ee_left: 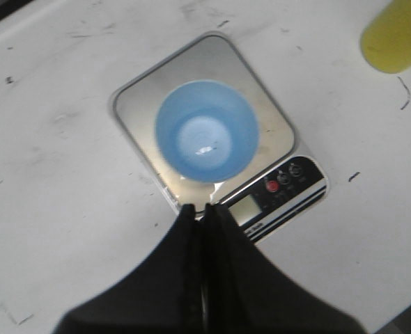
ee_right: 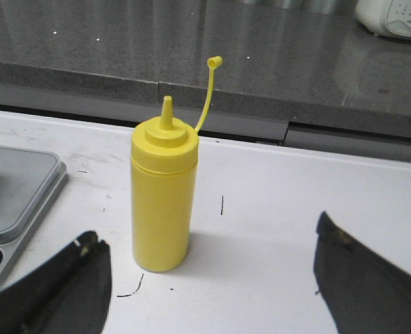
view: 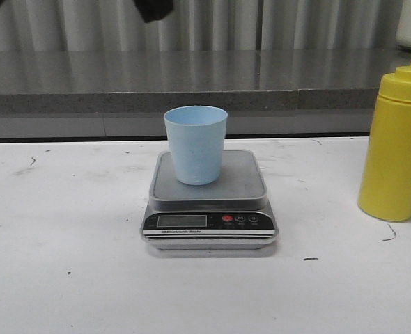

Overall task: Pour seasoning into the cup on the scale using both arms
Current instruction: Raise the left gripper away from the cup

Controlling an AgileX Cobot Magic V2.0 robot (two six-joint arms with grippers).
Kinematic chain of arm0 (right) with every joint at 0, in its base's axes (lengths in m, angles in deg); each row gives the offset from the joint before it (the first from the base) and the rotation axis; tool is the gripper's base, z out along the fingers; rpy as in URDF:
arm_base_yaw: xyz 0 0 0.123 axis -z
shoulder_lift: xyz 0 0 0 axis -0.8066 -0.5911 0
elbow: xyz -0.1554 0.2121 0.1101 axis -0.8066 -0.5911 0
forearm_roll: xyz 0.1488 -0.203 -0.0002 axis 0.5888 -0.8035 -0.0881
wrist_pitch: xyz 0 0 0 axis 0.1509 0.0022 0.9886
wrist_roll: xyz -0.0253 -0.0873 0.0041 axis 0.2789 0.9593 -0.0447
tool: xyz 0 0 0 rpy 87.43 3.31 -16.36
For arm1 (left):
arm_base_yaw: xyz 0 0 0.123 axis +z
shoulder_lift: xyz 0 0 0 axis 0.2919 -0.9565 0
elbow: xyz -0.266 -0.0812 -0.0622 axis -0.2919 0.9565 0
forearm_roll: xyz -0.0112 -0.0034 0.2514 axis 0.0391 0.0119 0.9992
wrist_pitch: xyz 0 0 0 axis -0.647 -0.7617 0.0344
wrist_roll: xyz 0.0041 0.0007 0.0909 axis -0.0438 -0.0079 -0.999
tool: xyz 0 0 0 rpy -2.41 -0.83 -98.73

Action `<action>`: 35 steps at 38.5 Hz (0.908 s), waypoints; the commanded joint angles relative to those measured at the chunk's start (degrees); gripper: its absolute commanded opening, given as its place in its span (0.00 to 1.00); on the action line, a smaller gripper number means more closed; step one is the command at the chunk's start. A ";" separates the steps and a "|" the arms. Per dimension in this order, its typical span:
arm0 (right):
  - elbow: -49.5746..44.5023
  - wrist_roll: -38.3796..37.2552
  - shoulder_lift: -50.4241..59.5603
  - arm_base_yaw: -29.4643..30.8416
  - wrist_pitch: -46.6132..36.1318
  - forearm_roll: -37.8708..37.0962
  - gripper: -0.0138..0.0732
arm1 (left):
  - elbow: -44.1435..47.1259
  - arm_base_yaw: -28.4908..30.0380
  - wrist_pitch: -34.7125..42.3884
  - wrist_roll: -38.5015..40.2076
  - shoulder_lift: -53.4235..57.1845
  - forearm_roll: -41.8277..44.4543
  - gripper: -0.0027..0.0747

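The pale blue cup [view: 196, 144] stands upright on the silver scale [view: 209, 202] at the table's middle. In the left wrist view the cup [ee_left: 206, 130] looks empty on the scale [ee_left: 275, 125]. My left gripper [ee_left: 204, 209] is shut and empty, high above the scale's front edge; a dark piece of it [view: 154, 9] shows at the top of the front view. The yellow seasoning bottle [view: 396, 142] stands upright at the right, nozzle cap off and hanging on its strap. My right gripper [ee_right: 209, 240] is open, the bottle [ee_right: 163, 197] ahead of it, nearer one finger [ee_right: 80, 278].
A grey stone ledge [view: 191, 80] runs along the table's far edge, with a corrugated metal wall behind. A white object [ee_right: 393, 17] sits on the ledge at the far right. The white tabletop [view: 59, 264] has small dark scuffs.
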 commanded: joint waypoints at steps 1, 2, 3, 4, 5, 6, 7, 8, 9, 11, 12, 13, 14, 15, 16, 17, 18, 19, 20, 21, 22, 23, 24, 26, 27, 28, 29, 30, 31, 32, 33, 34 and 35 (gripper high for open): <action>2.03 -0.09 -0.89 0.07 -4.27 -0.24 0.86 | 6.02 3.95 6.36 0.94 9.43 0.49 0.01; 2.03 -0.09 -0.89 0.07 -4.27 -0.24 0.86 | 8.43 5.30 7.41 0.94 11.25 0.49 0.01; 2.03 -0.09 -0.89 0.07 -4.27 -0.24 0.86 | 10.86 6.35 8.60 0.94 12.62 0.49 0.01; 2.03 -0.09 -0.89 0.07 -4.27 -0.24 0.86 | 12.08 7.39 9.27 0.94 14.07 0.49 0.01; 2.03 -0.09 -0.89 0.07 -4.27 -0.24 0.86 | 15.21 8.78 11.04 0.94 15.98 0.38 0.01; 2.03 -0.09 -0.89 0.07 -4.27 -0.24 0.86 | 17.10 9.85 12.24 0.94 17.43 0.00 0.01; 2.03 -0.09 -0.89 0.07 -4.27 -0.24 0.86 | 19.03 11.29 13.41 0.94 19.47 0.00 0.01; 2.03 -0.09 -0.89 0.07 -4.27 -0.24 0.86 | 21.62 12.37 15.09 0.94 20.98 0.00 0.01; 2.03 -0.09 -0.89 0.07 -4.27 -0.24 0.86 | 23.57 13.80 16.29 0.94 23.06 0.00 0.01; 2.03 -0.09 -0.89 0.07 -4.27 -0.24 0.86 | 28.11 16.27 19.09 0.94 26.82 0.00 0.01; 2.03 -0.09 -0.89 0.07 -4.27 -0.24 0.86 | 30.71 17.64 20.55 0.94 29.01 0.00 0.01; 2.03 -0.09 -0.89 0.07 -4.27 -0.24 0.86 | 32.64 18.31 21.63 0.94 30.14 0.00 0.01; 2.03 -0.09 -0.89 0.07 -4.27 -0.24 0.86 | 34.58 19.63 22.60 0.94 32.36 0.00 0.01; 2.03 -0.09 -0.89 0.07 -4.27 -0.24 0.86 | 37.12 20.94 23.86 0.94 34.64 0.00 0.01; 2.03 -0.09 -0.89 0.07 -4.27 -0.24 0.86 | 39.64 21.90 25.01 0.94 36.32 0.00 0.01; 2.03 -0.09 -0.89 0.07 -4.27 -0.24 0.86 | 41.45 23.14 25.86 0.94 38.58 0.00 0.01; 2.03 -0.09 -0.89 0.07 -4.27 -0.24 0.86 | 43.83 24.05 26.78 0.94 40.30 0.00 0.01; 2.03 -0.09 -0.89 0.07 -4.27 -0.24 0.86 | 45.56 25.25 27.42 0.94 42.58 0.00 0.01; 2.03 -0.09 -0.89 0.07 -4.27 -0.24 0.86 | 47.75 26.12 28.20 0.94 44.29 0.00 0.01; 2.03 -0.09 -0.89 0.07 -4.27 -0.24 0.86 | 49.35 26.95 28.81 0.94 46.03 0.00 0.01; 2.03 -0.09 -0.89 0.07 -4.27 -0.24 0.86 | 50.89 27.96 29.41 0.94 48.30 0.00 0.01; 2.03 -0.09 -0.89 0.07 -4.27 -0.24 0.86 | 52.89 28.62 30.38 0.94 49.97 0.00 0.01; 2.03 -0.09 -0.89 0.07 -4.27 -0.24 0.86 | 54.30 29.31 31.17 0.94 52.46 0.00 0.01; 2.03 -0.09 -0.89 0.07 -4.27 -0.24 0.86 | 57.68 30.19 33.45 0.94 56.80 0.00 0.01; 2.03 -0.09 -0.89 0.07 -4.21 -0.24 0.86 | 58.83 30.47 34.26 0.94 59.33 0.00 0.01; 2.03 -0.09 -0.89 0.07 -4.21 -0.24 0.86 | 60.22 30.59 35.22 0.94 61.18 0.00 0.01; 2.03 -0.09 -0.89 0.07 -4.16 -0.24 0.86 | 61.18 30.70 35.86 0.94 63.63 0.00 0.01; 2.03 -0.09 -0.89 0.07 -4.16 -0.24 0.86 | 62.08 30.83 36.42 0.94 65.44 0.00 0.01; 2.03 -0.09 -0.89 0.07 -4.16 -0.24 0.86 | 63.20 30.83 37.06 0.94 67.81 0.00 0.01; 2.03 -0.09 -0.89 0.07 -4.16 -0.24 0.86 | 64.25 30.83 37.66 0.94 70.10 0.00 0.01; 2.03 -0.09 -0.89 0.07 -4.16 -0.24 0.86 | 64.99 30.83 38.02 0.94 71.20 0.00 0.01; 2.03 -0.09 -0.89 0.07 -4.16 -0.24 0.86 | 65.94 30.83 38.33 0.94 73.98 0.00 0.01; 2.03 -0.09 -0.89 0.07 -4.16 -0.24 0.86 | 66.67 30.83 38.70 0.94 75.59 0.00 0.01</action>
